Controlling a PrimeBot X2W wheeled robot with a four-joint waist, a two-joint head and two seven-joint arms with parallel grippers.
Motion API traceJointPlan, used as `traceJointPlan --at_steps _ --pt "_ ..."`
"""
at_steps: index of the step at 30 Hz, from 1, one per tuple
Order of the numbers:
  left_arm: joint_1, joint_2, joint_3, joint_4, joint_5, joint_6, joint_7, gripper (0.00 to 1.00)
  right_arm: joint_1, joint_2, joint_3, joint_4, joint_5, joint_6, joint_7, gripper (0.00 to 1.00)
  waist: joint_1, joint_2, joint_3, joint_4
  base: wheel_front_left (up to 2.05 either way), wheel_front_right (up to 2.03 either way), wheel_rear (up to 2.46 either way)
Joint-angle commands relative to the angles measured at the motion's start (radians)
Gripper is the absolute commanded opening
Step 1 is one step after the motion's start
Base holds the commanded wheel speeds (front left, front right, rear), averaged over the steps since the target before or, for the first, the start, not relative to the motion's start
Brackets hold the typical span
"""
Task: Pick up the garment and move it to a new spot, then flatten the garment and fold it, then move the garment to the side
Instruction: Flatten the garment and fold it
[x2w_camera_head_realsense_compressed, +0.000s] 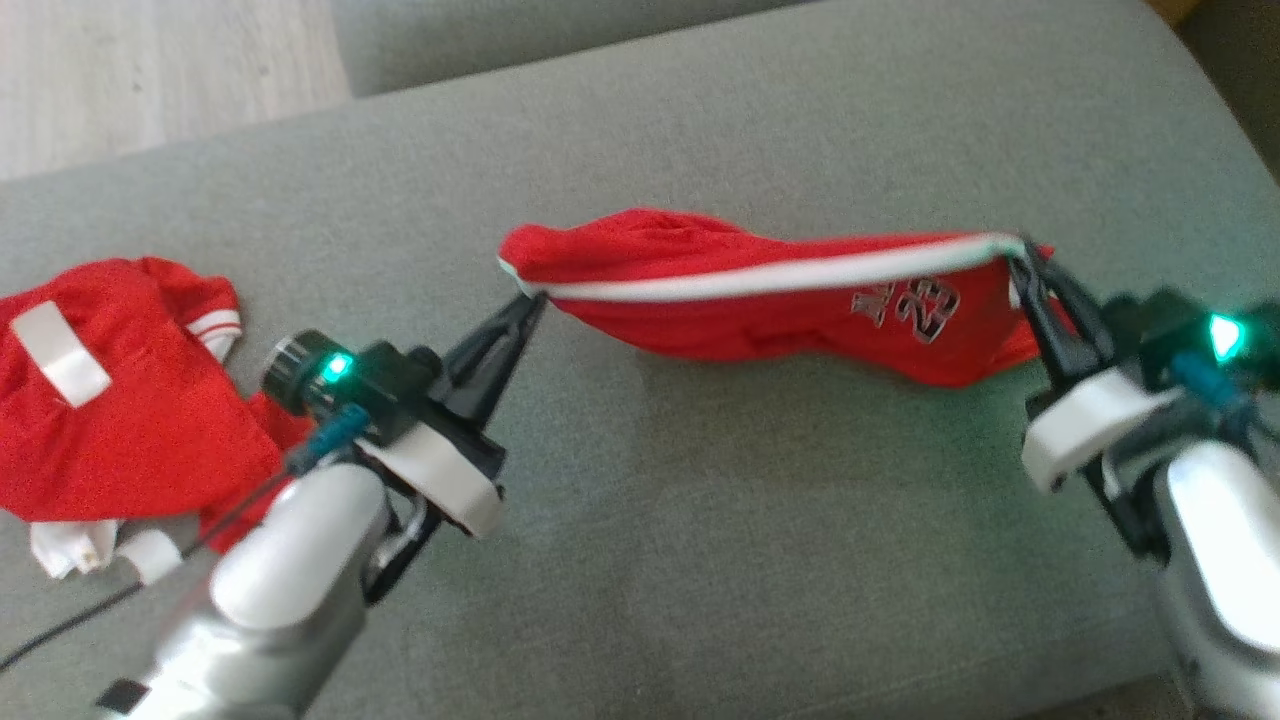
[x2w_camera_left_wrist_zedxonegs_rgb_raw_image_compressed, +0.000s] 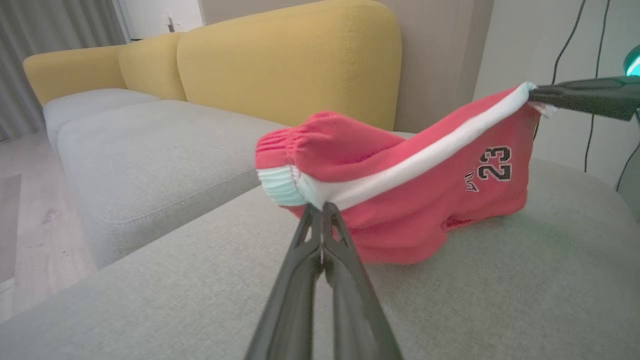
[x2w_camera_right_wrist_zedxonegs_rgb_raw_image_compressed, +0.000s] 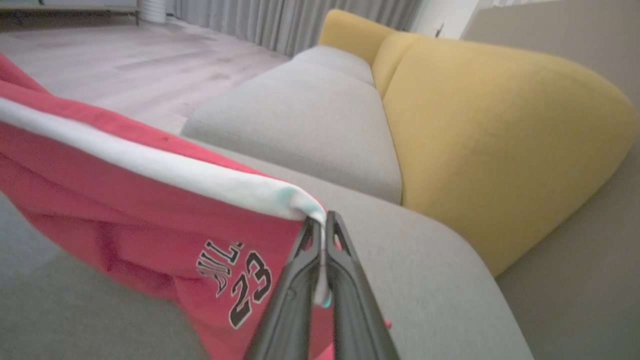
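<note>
The garment (x2w_camera_head_realsense_compressed: 760, 305) is a pair of red shorts with a white side stripe and a "23" print, stretched between my two grippers above the grey cushion (x2w_camera_head_realsense_compressed: 700, 560). My left gripper (x2w_camera_head_realsense_compressed: 535, 300) is shut on its waistband end (x2w_camera_left_wrist_zedxonegs_rgb_raw_image_compressed: 285, 187). At the other end my right gripper (x2w_camera_head_realsense_compressed: 1020, 255) is shut on the leg hem, where the white stripe (x2w_camera_right_wrist_zedxonegs_rgb_raw_image_compressed: 200, 180) ends. Its lower edge sags to the cushion in the left wrist view. The left wrist view shows my left gripper (x2w_camera_left_wrist_zedxonegs_rgb_raw_image_compressed: 322, 207) pinching the stripe, and my right gripper (x2w_camera_right_wrist_zedxonegs_rgb_raw_image_compressed: 322, 225) grips cloth the same way.
A second red garment (x2w_camera_head_realsense_compressed: 110, 400) with white trim lies crumpled at the cushion's left end, beside my left forearm. A yellow sofa back (x2w_camera_left_wrist_zedxonegs_rgb_raw_image_compressed: 280, 60) and more grey seat cushions (x2w_camera_right_wrist_zedxonegs_rgb_raw_image_compressed: 310, 125) stand beyond. Wooden floor (x2w_camera_head_realsense_compressed: 150, 70) lies past the far left edge.
</note>
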Motion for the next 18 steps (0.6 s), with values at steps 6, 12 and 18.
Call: traceJointPlan --at_steps 6,12,18 --pt "-0.105 0.097 0.094 -0.101 -0.056 0.006 0.085 0.0 -0.158 -0.067 0.084 -0.09 0.071 -0.001 0.041 0.0 0.0001 0.0 -0.068 0.015 0.0 0.0 0.0" --pt "-0.192 0.142 0.172 -0.159 -0.12 0.033 0.178 0.0 -0.36 -0.085 0.138 -0.07 0.131 -0.001 0.011 0.0 0.0001 0.0 -0.119 0.022 0.0 0.0 0.0" --pt "-0.26 0.149 0.221 -0.211 -0.108 0.112 0.188 0.0 -0.497 -0.061 0.142 0.009 0.139 -0.001 -0.033 0.0 0.0001 0.0 -0.144 0.039 0.0 0.0 0.0"
